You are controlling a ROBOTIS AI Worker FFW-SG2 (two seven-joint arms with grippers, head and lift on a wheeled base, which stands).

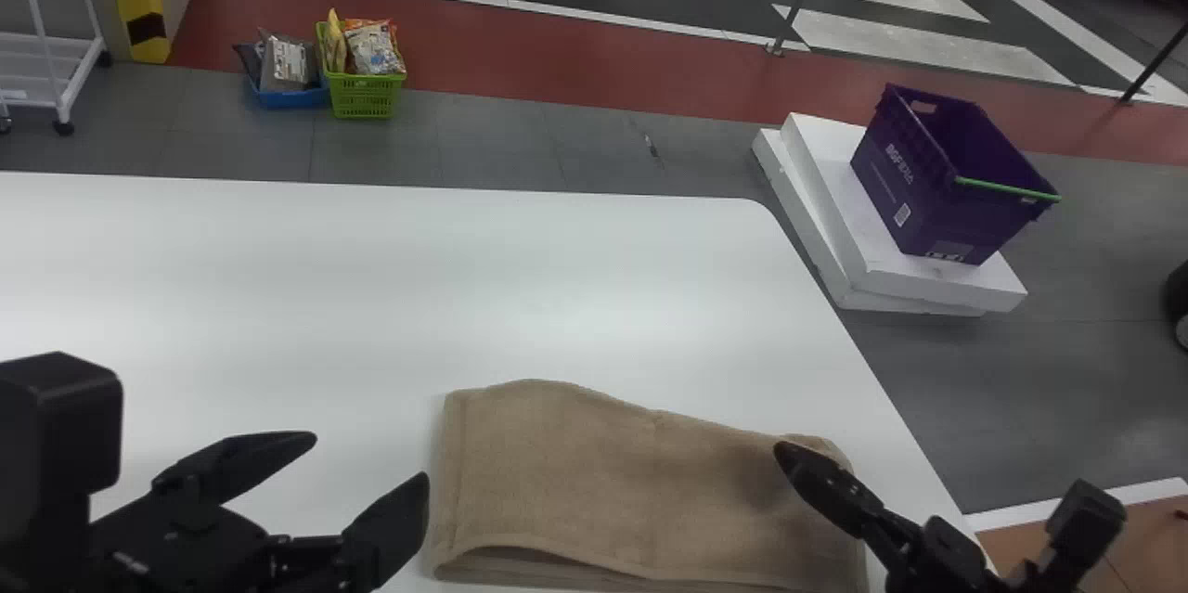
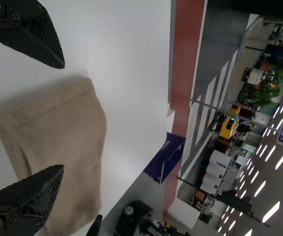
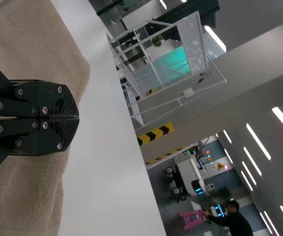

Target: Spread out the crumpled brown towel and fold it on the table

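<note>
Centrally, a white table (image 1: 371,277) bears the brown towel (image 1: 603,482), folded in layers and lying at the near side, right of centre. The left gripper (image 1: 371,457), left of the towel, has its fingers spread wide, with nothing held; the right gripper (image 1: 782,452), over the towel's right part, has its fingers closed together, with nothing visible gripped between them; whether they touch the cloth cannot be told. Beyond the table run grey floor tiles (image 1: 520,148), a red strip (image 1: 557,55) and, at far right, white stripes (image 1: 928,45) on dark flooring. At far left stand a white trolley (image 1: 70,92), a blue basket (image 1: 288,98) and a green basket (image 1: 364,96) of packets. Right of the table, a purple crate (image 1: 928,175) tilts on white slabs (image 1: 835,250); its side carries pale lettering and a square printed label (image 1: 902,214)
</note>
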